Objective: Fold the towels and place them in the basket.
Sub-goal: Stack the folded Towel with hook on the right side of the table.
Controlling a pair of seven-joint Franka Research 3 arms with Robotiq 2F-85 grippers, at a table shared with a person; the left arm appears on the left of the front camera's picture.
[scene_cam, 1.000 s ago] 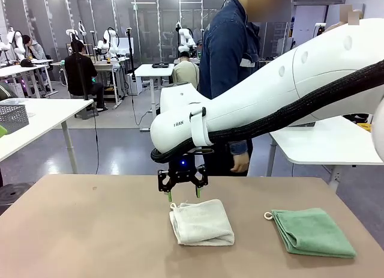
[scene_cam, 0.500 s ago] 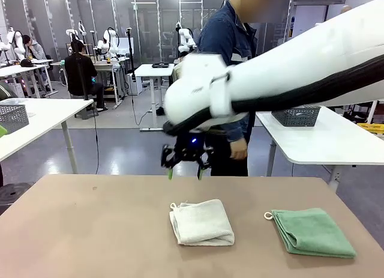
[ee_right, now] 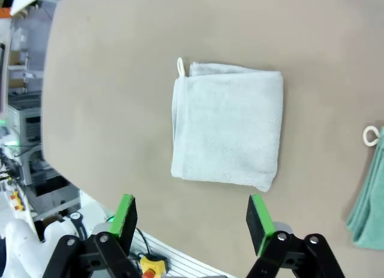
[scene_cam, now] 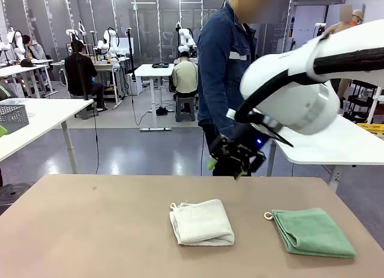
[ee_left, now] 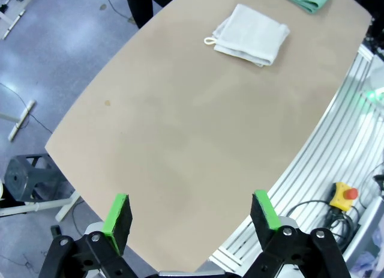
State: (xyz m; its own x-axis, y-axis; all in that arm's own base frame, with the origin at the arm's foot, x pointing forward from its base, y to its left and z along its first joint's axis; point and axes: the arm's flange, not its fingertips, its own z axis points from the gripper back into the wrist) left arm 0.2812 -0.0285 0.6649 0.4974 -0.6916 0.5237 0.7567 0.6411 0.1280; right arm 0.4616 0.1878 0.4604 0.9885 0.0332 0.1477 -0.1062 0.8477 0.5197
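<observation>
Towels lie folded, cream towel (scene_cam: 201, 223) beside mint towel (scene_cam: 313, 231), ready for basketing; right gripper (scene_cam: 230, 160) hangs above, jaws apart, empty; left gripper (ee_left: 191, 214) equally wide, empty

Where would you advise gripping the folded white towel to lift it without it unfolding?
Probably the white towel at its thick layered edge on the person's side, beside the loop, coming straight down: it lies flat on the table, so pinching all layers together should keep the fold.
</observation>
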